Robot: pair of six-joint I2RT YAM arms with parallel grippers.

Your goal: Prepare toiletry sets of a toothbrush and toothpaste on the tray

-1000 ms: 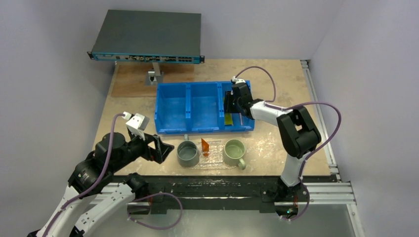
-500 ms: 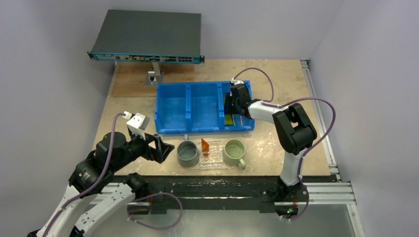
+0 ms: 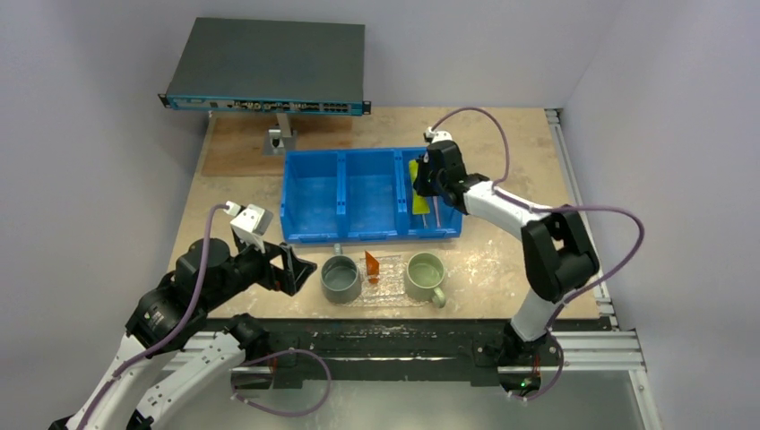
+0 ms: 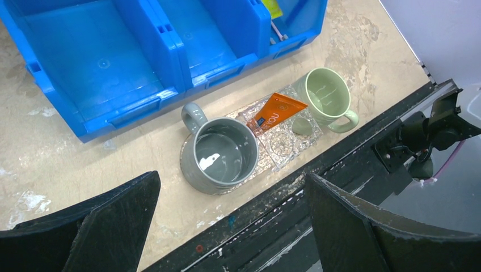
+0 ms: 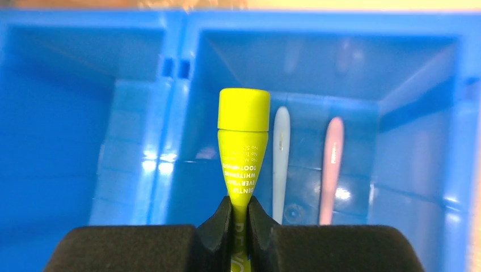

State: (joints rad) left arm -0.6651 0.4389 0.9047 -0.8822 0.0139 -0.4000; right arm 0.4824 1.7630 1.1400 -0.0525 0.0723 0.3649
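My right gripper (image 5: 239,212) is shut on the yellow tube (image 5: 243,130), holding it cap-forward over the right compartment of the blue bin (image 5: 136,141); both also show in the top view, the gripper (image 3: 423,182) and the tube (image 3: 418,195). Two toothbrushes, one pale (image 5: 281,164) and one pink (image 5: 332,164), lie on that compartment's floor. The orange tube (image 4: 275,110) stands on the clear pebbled tray (image 4: 283,148) between the mugs. My left gripper (image 4: 232,177) is open and empty, above the table's front edge near the grey mug (image 4: 224,153).
A grey mug (image 3: 341,279) and a pale-green mug (image 3: 425,276) stand at the tray's ends. The blue three-compartment bin (image 3: 358,235) sits behind them. A dark network switch (image 3: 269,63) on a stand is at the back left.
My right gripper has moved back and up in the bin's right compartment with the yellow tube in it. The left arm has not moved.
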